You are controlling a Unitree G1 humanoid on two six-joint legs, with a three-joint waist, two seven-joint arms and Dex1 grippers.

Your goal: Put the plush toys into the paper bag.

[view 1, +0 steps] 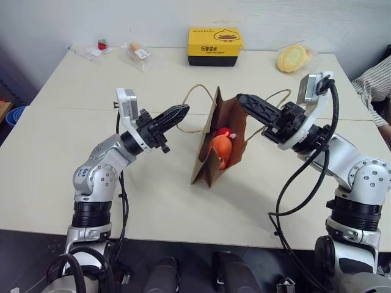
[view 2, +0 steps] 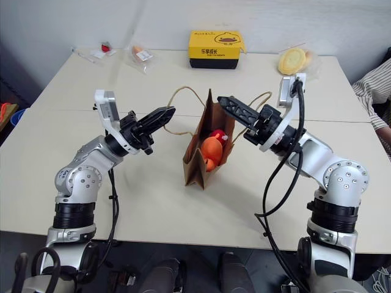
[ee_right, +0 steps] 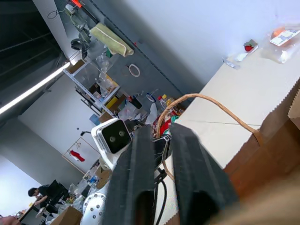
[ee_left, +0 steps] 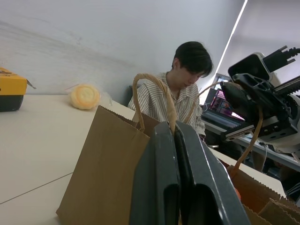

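The brown paper bag [view 1: 208, 166] stands open in the middle of the table. Inside it lie the plush toys: an orange one [view 1: 221, 148] with a small red one [view 1: 224, 132] on top. My left gripper [view 1: 182, 112] is shut, its tips at the bag's left cord handle [view 1: 190, 93]; I cannot tell whether the cord is pinched. My right gripper [view 1: 242, 99] hovers over the bag's upper right rim. In the right wrist view its fingers [ee_right: 136, 164] stand a little apart with nothing between them. The other handle [view 1: 276, 95] loops beside the right gripper.
A yellow-and-black box [view 1: 214, 46] sits at the table's back edge, with a wrapped yellow round item [view 1: 292, 58] at the back right. Small packets [view 1: 137, 53] lie at the back left. A person in a striped shirt [view 1: 374, 82] sits at the right.
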